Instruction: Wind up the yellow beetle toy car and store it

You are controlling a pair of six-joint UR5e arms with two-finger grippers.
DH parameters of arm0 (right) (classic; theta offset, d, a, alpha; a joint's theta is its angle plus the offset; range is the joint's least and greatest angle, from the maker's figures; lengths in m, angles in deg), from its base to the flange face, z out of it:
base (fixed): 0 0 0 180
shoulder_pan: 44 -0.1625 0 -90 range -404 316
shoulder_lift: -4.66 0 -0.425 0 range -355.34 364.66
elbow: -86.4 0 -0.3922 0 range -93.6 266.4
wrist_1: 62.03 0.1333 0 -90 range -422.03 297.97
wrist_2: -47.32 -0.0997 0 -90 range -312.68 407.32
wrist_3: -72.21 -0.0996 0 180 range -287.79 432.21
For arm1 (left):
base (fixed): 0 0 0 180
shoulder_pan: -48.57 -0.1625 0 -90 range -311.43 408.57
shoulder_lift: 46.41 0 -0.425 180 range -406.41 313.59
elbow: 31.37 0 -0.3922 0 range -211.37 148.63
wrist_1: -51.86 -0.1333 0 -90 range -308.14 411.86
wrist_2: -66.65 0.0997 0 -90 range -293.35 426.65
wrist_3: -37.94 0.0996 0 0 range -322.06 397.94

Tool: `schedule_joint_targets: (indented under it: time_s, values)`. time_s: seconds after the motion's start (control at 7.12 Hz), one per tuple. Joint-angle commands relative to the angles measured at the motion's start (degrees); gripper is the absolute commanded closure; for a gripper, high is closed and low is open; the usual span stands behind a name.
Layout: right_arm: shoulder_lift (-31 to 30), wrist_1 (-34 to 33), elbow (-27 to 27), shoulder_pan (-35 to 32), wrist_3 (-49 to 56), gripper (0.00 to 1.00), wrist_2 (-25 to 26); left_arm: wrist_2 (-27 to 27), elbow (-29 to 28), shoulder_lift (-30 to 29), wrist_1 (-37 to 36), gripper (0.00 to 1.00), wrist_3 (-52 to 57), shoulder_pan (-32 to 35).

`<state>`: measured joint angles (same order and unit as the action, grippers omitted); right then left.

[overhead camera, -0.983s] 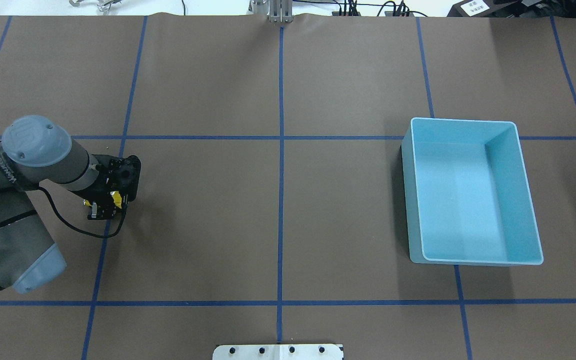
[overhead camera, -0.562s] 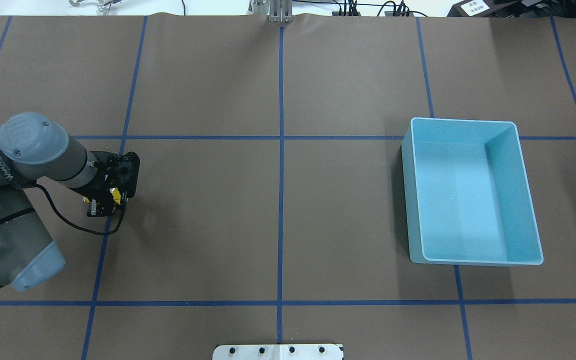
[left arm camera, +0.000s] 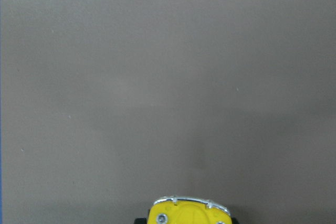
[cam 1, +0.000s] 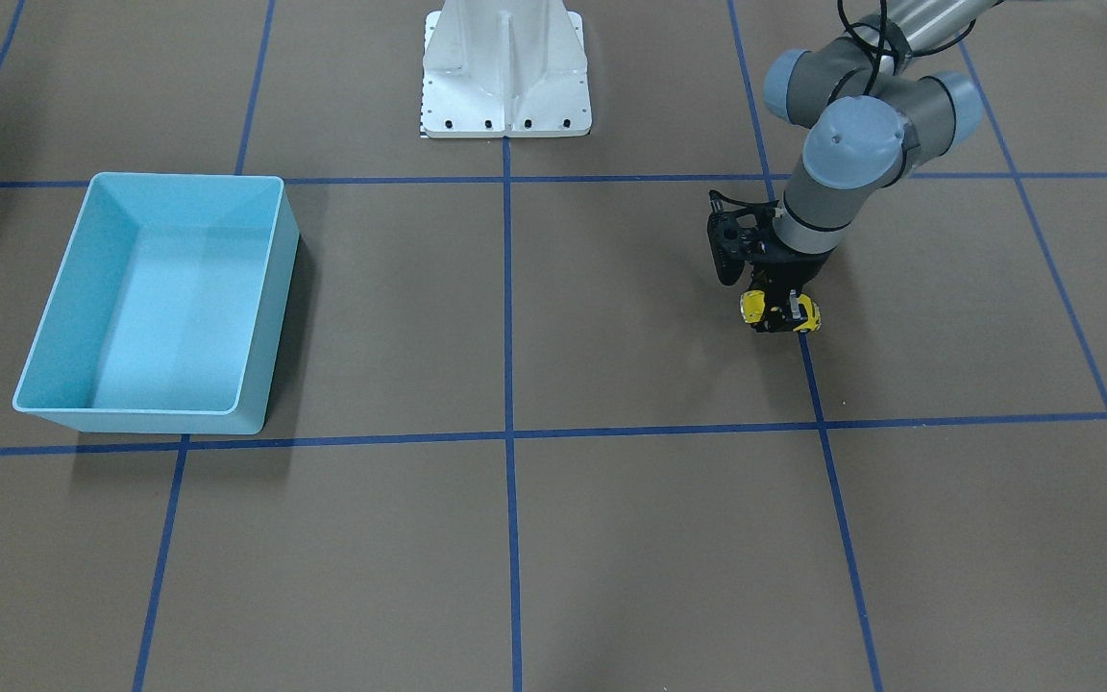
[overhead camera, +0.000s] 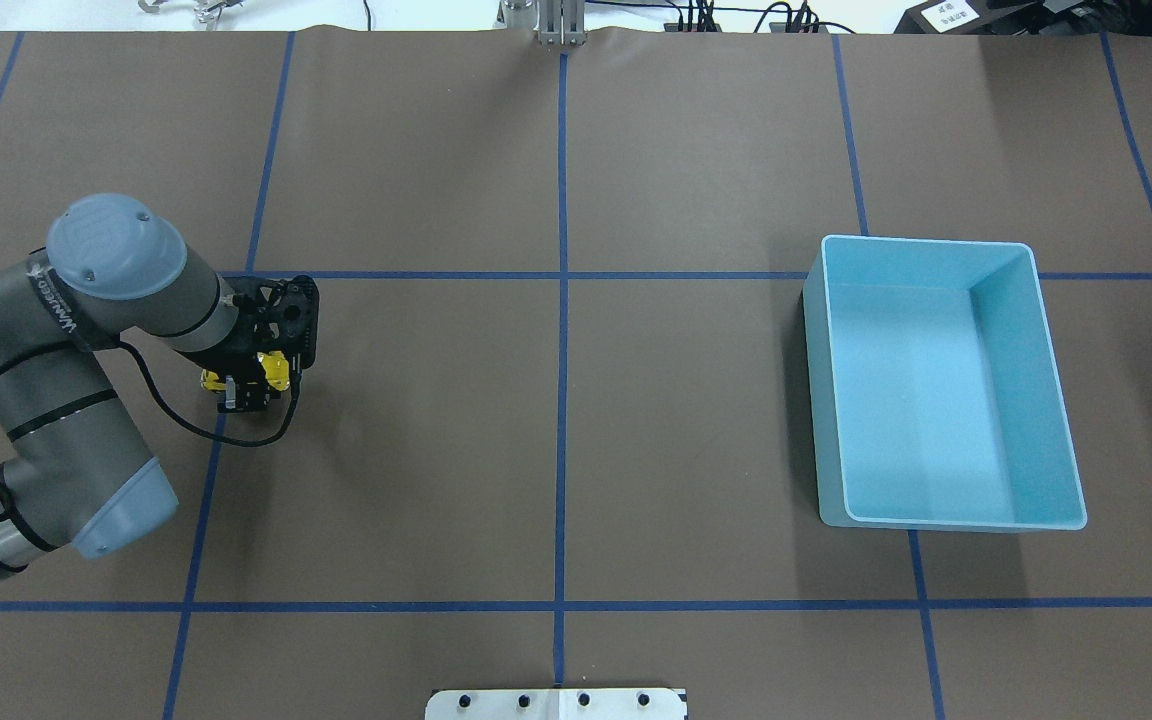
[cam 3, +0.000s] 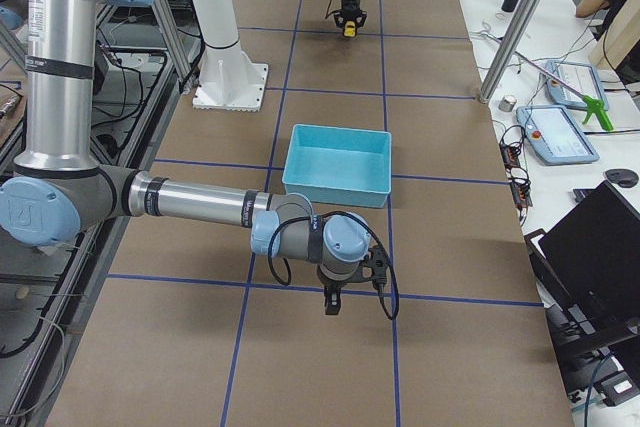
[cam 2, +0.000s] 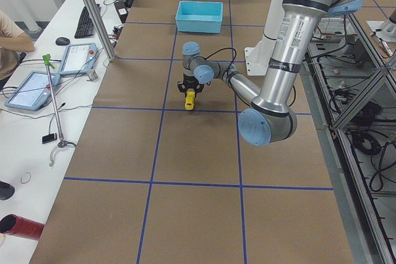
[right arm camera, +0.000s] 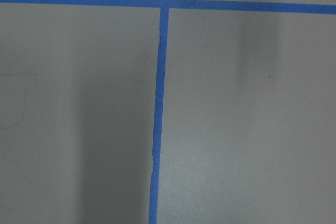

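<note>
The yellow beetle toy car point(cam 1: 780, 311) is held a little above the table near a blue tape line, between the fingers of my left gripper point(cam 1: 778, 315). In the overhead view the car point(overhead camera: 276, 369) shows yellow on both sides of the left gripper point(overhead camera: 246, 388), which is shut on it. Its nose shows at the bottom edge of the left wrist view point(left arm camera: 189, 212). The light-blue bin point(overhead camera: 816, 400) stands empty far on the other side of the table. My right gripper point(cam 3: 333, 305) shows only in the exterior right view, near the bin point(cam 3: 337, 187); I cannot tell its state.
The white robot base plate point(cam 1: 505, 120) is at the middle of the robot's table edge. Blue tape lines point(overhead camera: 562, 400) divide the brown table into squares. Side tables with a keyboard and tablets point(cam 2: 37, 88) stand beyond the far edge.
My left gripper has moved toward the table's middle and a little farther from the robot, and the yellow car has moved with it.
</note>
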<state>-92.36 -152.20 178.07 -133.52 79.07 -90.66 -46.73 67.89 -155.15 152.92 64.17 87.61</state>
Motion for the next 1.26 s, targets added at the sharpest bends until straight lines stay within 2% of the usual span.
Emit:
schedule_joint_targets:
  time_s: [0.0, 0.28, 1.12]
  values:
    - [0.0, 0.0, 0.0, 0.0, 0.0, 0.0, 0.0, -0.1, -2.8, -1.6, 2.3, 1.0, -0.7, -0.5]
    - [0.0, -0.1, 0.0, 0.0, 0.0, 0.0, 0.0, -0.1, -3.9, -1.2, 5.2, 1.0, -0.5, -0.5]
    - [0.0, -0.1, 0.0, 0.0, 0.0, 0.0, 0.0, -0.2, -3.7, 0.1, 7.2, 1.0, 0.0, -0.3]
